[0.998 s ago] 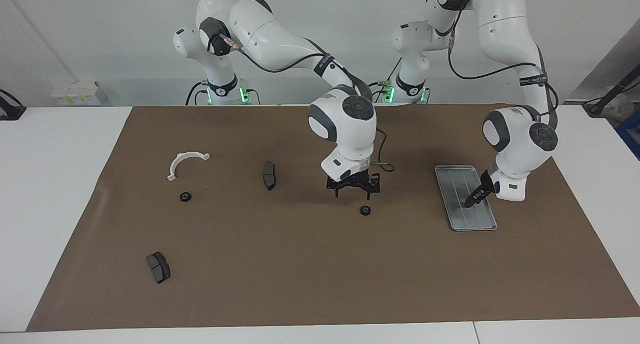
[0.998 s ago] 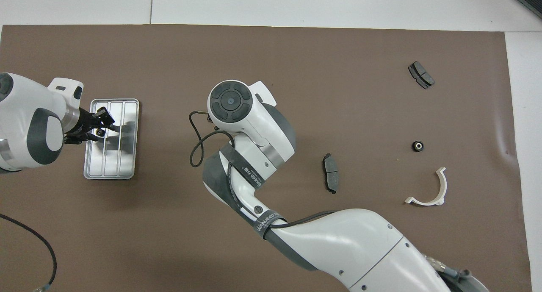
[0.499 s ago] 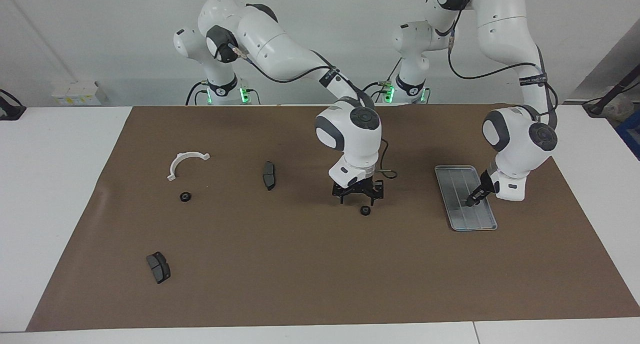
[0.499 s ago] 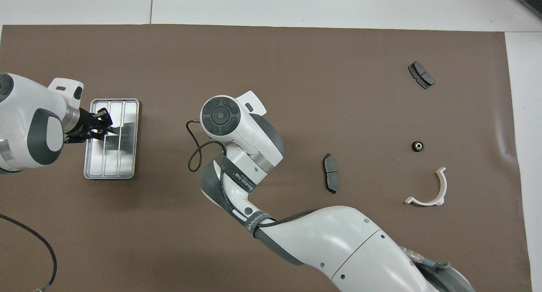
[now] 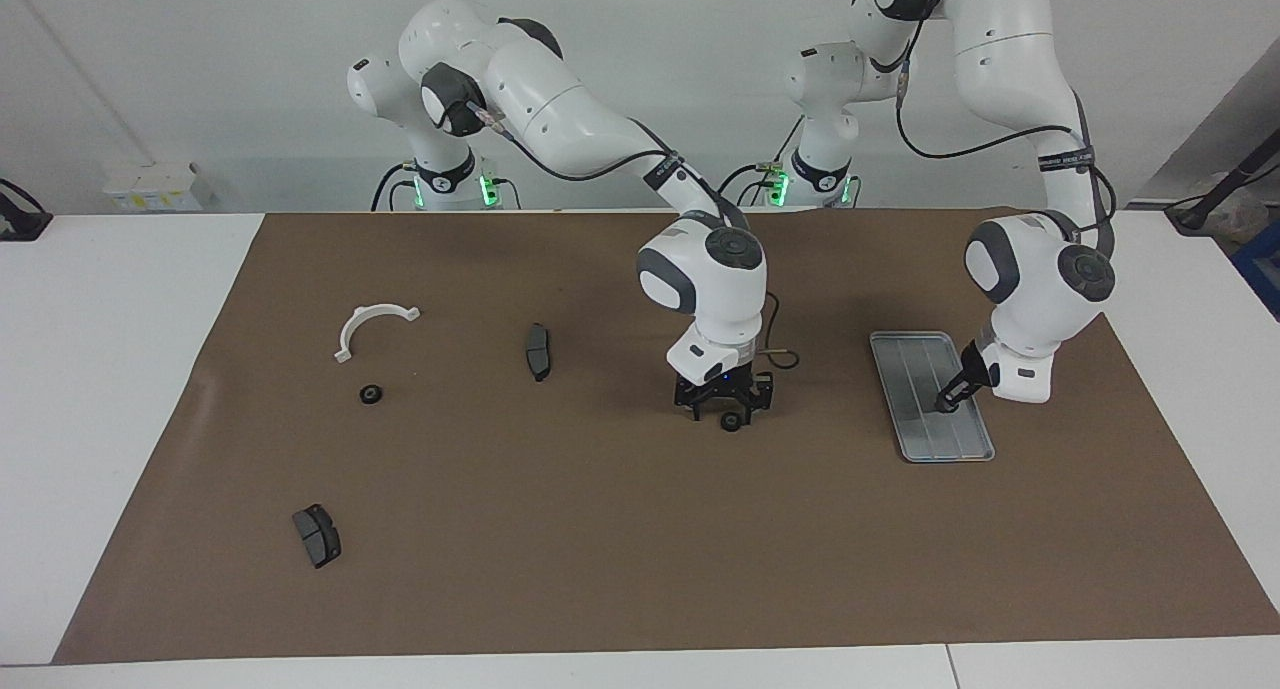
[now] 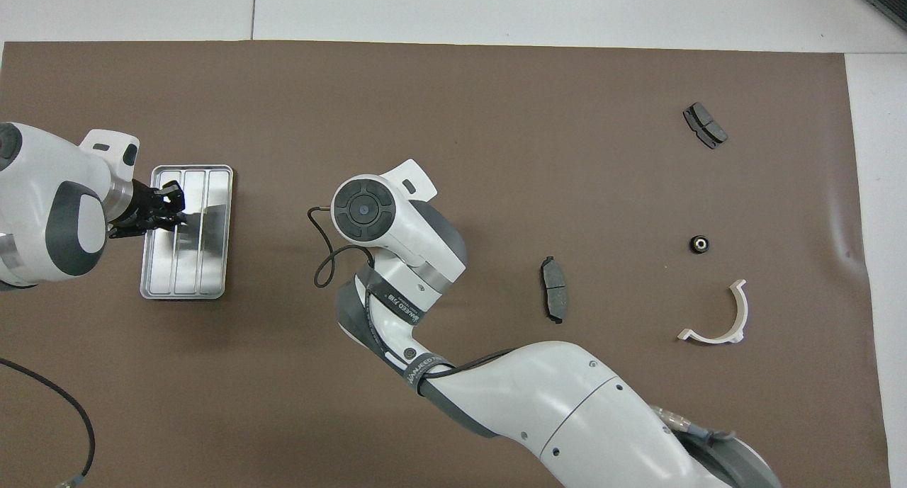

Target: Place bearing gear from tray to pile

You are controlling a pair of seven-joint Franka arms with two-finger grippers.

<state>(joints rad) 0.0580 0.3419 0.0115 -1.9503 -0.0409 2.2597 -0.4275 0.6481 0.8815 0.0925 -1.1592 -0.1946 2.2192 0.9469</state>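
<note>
Mat (image 5: 600, 579): brown sheet covering most of the white table.
Left gripper (image 5: 944, 405): down in the tray beside its long edge at the left arm's end, fingertips slightly apart. Something most likely sits between them.
Right gripper (image 5: 729, 407): low at the middle of the mat, right over the mid-mat gear. It is spread; whether it is closing cannot be told. From overhead its own wrist hides it.
Tray (image 5: 905, 359): flat on the mat toward the left arm's end, long side running away from the robots.
Bracket (image 5: 372, 321): white half-ring, toward the right arm's end of the mat.
Middle pad (image 5: 538, 351): between the bracket and the right gripper.
Corner pad (image 5: 317, 535): near the mat's corner farthest from the robots, at the right arm's end.
Mid-mat gear (image 5: 731, 422): on the mat, well apart from the tray.
Bracket-side gear (image 5: 371, 394): near the bracket, farther from the robots.
</note>
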